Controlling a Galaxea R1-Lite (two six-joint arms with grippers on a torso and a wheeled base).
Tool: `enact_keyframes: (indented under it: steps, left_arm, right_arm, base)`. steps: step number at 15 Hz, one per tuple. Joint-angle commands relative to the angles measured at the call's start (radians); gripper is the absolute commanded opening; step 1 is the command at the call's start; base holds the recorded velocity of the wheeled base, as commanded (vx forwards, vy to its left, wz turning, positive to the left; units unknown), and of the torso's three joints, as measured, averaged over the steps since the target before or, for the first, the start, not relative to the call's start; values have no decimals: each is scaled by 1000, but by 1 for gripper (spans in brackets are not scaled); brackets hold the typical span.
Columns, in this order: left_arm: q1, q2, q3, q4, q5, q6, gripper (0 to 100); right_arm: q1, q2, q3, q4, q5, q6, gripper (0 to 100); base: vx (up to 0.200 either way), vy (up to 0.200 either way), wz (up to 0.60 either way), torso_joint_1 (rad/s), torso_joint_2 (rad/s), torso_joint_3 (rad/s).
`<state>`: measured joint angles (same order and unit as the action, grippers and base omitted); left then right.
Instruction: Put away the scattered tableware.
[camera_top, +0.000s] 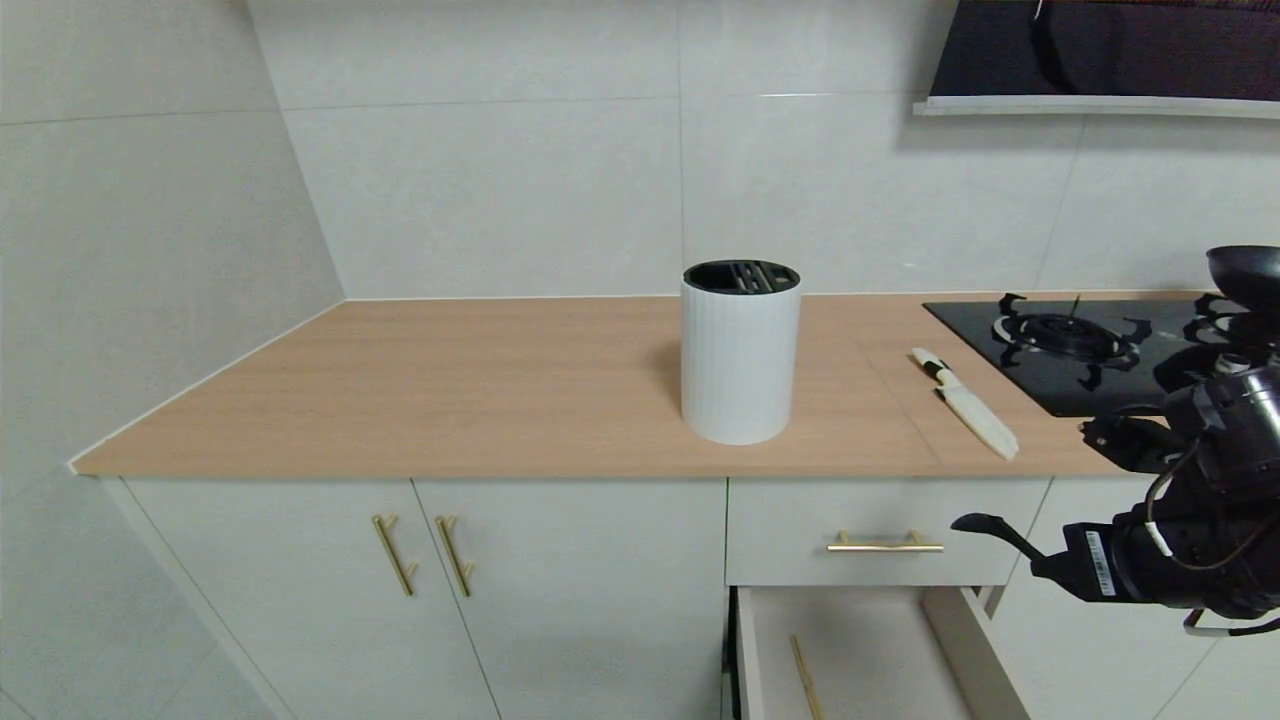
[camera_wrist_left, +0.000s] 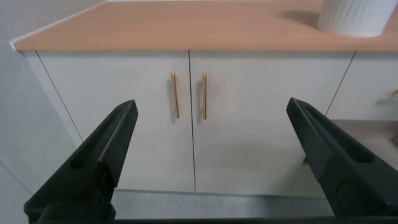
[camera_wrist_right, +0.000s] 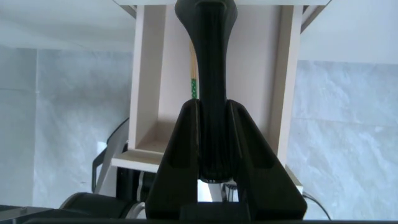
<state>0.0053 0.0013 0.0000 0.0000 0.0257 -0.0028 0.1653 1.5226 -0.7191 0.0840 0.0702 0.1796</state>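
While your right gripper (camera_wrist_right: 212, 146) clamps a black utensil handle (camera_wrist_right: 208, 56) near the open drawer (camera_top: 965, 650), your left gripper (camera_wrist_left: 211, 112) gapes wide before the cabinet doors (camera_wrist_left: 261, 124); the knife (camera_top: 965, 403) lies on the countertop (camera_top: 400, 390) beside the hob (camera_top: 1060, 345)

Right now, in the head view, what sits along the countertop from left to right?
white ribbed holder → white knife → black gas hob

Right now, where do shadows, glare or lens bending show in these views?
Head view: the white holder throws a soft shadow leftward on the countertop; tile lines lean outward at edges. Right wrist view: the right tool and its black utensil read as silhouettes against the pale drawer. Left wrist view: soft shadows beside the white holder and the door handles.
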Motion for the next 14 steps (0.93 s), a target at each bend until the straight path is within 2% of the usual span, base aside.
enact_keyframes:
  steps: [1,14]
  left_arm:
    - [1,0,0,0,0,0,100]
    - [1,0,0,0,0,0,100]
  right_arm:
    - [0,4,1,0,0,0,0]
    - [0,8,9,0,2,-20,0]
  base:
    - [0,0,0,-183,452,251]
    - [0,0,0,-186,482,291]
